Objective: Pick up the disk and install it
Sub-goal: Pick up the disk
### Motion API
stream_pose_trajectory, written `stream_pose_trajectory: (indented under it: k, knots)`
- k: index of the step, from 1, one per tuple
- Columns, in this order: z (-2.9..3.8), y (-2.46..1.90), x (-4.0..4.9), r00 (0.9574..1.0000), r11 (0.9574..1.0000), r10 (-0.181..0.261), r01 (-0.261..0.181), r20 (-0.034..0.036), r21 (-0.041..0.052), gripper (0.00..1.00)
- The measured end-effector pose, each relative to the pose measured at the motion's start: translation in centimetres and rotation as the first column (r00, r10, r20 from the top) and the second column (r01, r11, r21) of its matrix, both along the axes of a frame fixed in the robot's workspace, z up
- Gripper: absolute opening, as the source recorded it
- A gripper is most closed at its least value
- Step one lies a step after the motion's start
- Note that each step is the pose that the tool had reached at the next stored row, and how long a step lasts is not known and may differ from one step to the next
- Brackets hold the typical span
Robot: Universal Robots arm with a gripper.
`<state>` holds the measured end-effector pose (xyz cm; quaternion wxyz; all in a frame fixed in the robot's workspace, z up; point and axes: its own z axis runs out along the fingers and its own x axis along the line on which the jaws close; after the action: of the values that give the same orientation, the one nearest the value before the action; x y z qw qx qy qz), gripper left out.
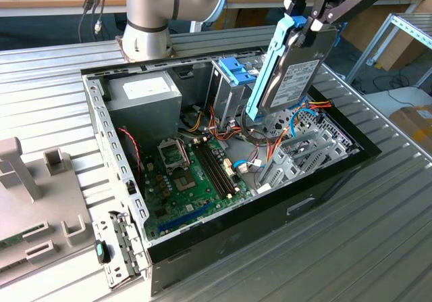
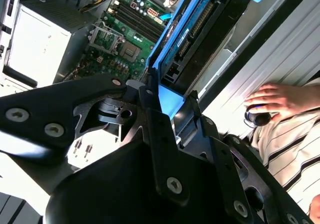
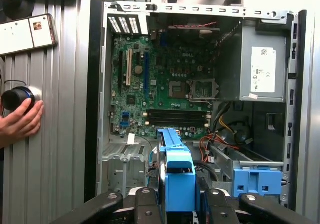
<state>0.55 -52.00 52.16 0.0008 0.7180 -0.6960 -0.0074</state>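
The disk [image 1: 300, 69], a grey metal drive with a white label and a light-blue rail down its side, hangs upright and tilted above the open computer case [image 1: 108, 133]. My gripper [image 1: 312, 15] is shut on its top end at the blue handle. The disk's lower end is over the cables beside the silver drive cage with the fixed blue latch [image 1: 236, 70]. In the second wrist view the disk [image 2: 197, 26] runs away from the gripper [image 2: 172, 111] toward the motherboard. In the first wrist view its blue handle [image 3: 179, 176] sits between the black fingers [image 3: 145, 204].
Inside the case lie the green motherboard [image 1: 196, 173], the power supply [image 1: 145, 92] and bundled cables [image 1: 297, 123]. The arm's base [image 1: 152, 18] stands behind the case. A person's hand [image 3: 20, 121] rests on a black knob beside the case, near a flat card [image 3: 27, 33].
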Motion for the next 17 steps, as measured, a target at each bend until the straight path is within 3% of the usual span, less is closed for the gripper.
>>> stream_pose_trajectory:
  k: [7, 17]
  knots:
    - [-0.04, -2.14, 0.02, 1.0, 1.0, 0.0, 0.0, 0.0, 0.0001, 0.36]
    - [-0.04, -2.17, 0.03, 1.0, 1.0, 0.0, 0.0, 0.0, 0.0, 0.36]
